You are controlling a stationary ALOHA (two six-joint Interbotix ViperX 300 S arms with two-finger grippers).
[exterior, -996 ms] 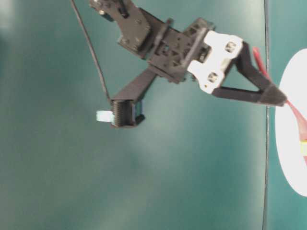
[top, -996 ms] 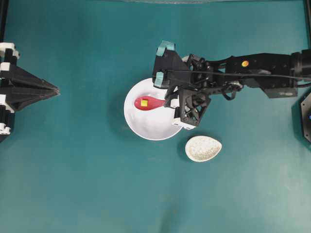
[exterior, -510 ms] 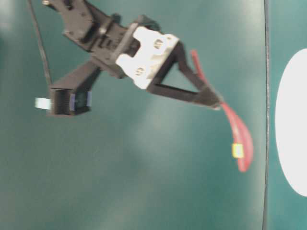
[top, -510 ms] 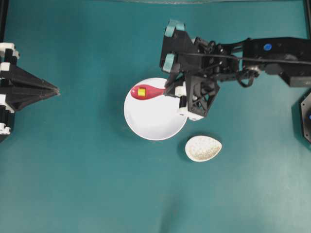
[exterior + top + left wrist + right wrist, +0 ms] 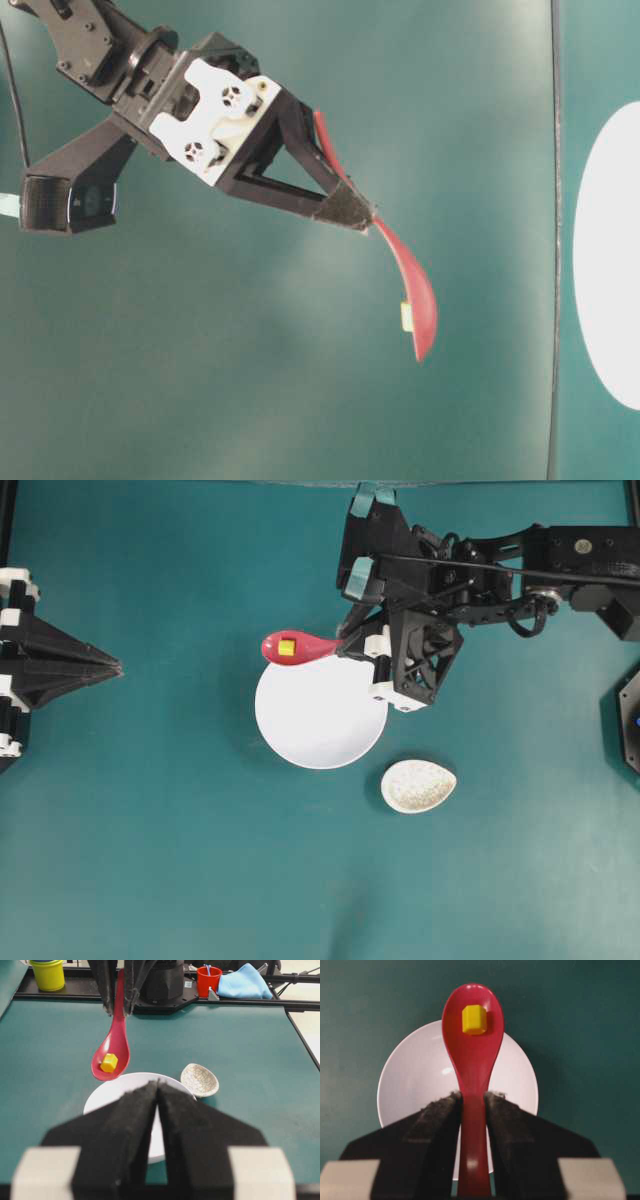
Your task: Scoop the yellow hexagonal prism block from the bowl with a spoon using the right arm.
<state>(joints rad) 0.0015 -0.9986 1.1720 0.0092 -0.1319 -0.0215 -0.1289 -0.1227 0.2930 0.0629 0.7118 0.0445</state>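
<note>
My right gripper [image 5: 347, 646] is shut on the handle of the pink-red spoon [image 5: 300, 647]. The yellow hexagonal prism block [image 5: 287, 648] lies in the scoop [image 5: 472, 1035], which hangs in the air over the far rim of the white bowl [image 5: 320, 720]. From table level the spoon [image 5: 410, 300] is well off the surface, with the block [image 5: 407, 316] resting in it. Nothing is left in the bowl [image 5: 415, 1080]. My left gripper [image 5: 117, 666] sits shut at the left edge, pointing at the bowl [image 5: 115, 1092].
A speckled off-white spoon rest [image 5: 418, 786] lies just right of and below the bowl. On the far rail in the left wrist view stand a yellow cup [image 5: 49, 974], a red cup [image 5: 208, 980] and a blue cloth [image 5: 243, 984].
The right arm has lifted the spoon with the block out of the bowl and carried it up and back over the bowl's rim. The left arm has stayed still.
</note>
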